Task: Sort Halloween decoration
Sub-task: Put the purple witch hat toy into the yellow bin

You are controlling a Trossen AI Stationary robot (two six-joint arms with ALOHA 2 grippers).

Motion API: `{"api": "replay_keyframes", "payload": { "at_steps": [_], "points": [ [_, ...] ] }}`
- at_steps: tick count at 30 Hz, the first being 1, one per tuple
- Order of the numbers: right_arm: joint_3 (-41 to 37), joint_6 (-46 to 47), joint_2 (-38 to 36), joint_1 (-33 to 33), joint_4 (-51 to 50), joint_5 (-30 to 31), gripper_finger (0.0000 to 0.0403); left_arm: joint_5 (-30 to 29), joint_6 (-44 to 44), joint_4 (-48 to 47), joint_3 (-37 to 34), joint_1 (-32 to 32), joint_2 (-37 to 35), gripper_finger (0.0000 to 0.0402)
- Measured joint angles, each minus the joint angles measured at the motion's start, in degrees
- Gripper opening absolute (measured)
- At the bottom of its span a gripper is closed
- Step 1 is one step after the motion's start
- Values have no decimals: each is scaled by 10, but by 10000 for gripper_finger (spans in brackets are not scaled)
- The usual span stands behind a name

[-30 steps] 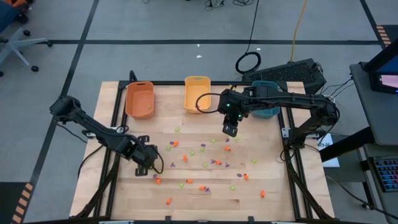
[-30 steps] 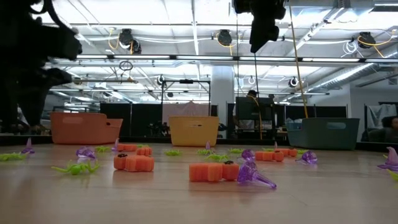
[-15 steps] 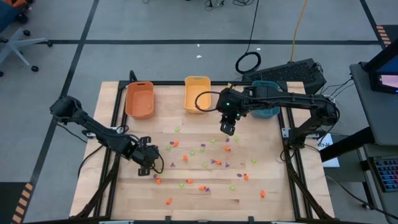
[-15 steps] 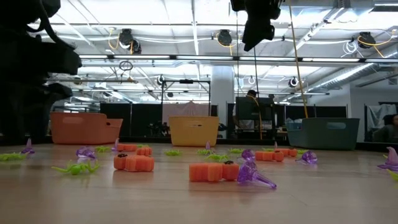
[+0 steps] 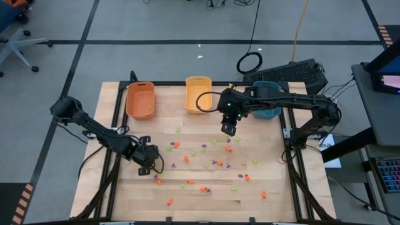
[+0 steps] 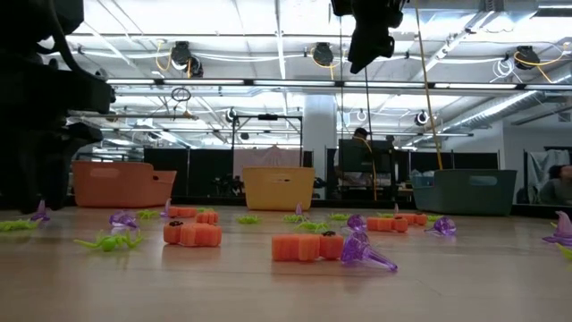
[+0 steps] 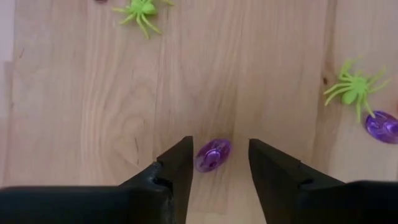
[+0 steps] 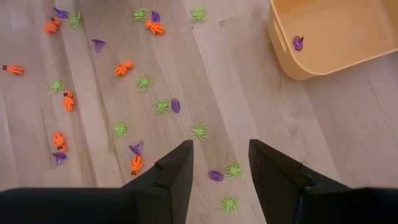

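Observation:
Tiny orange, light green and purple Halloween decoration pieces lie scattered over the wooden table [image 5: 187, 194]. My left gripper [image 5: 155, 167] is low over the table's left part, pointing steeply down. It is open, and its fingers stand on either side of a purple piece [image 7: 212, 155] that lies flat on the wood, apart from both. My right gripper [image 5: 229, 128] hangs open high above the table's middle, near the yellow bin [image 5: 198, 94], with nothing between its fingers [image 8: 221, 152]. One purple piece [image 8: 298, 42] lies inside the yellow bin.
An orange bin [image 5: 140, 100], the yellow bin and a teal bin [image 5: 267, 111], partly under my right arm, stand along the far edge. Green spiders [image 7: 354, 90] and another purple piece [image 7: 382, 126] lie close to my left gripper. A black frame borders the table.
My left gripper has sunk a little toward the table over the purple piece. The pieces on the table lie where they were.

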Motion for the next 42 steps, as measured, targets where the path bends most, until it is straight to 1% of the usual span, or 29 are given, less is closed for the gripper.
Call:
{"api": "replay_keyframes", "payload": {
  "at_steps": [4,8,19,25,31,35,37,42],
  "points": [
    [0,0,0,0,0,0,144,0,2,0,0,0,0,106],
    [0,0,0,0,0,0,144,6,29,-2,0,0,0,76],
    [0,0,0,0,0,0,144,9,30,-6,0,0,0,38],
    [0,0,0,0,0,0,144,14,11,-5,0,1,-1,7],
    [0,0,0,0,0,0,144,32,-25,-3,1,2,-1,4],
    [0,0,0,0,0,0,144,45,-67,-6,8,2,-1,4],
    [0,0,0,0,0,0,144,45,-80,-5,19,2,-1,4],
    [0,0,0,0,0,-1,144,40,-81,-5,58,2,-5,4]
  ]
}}
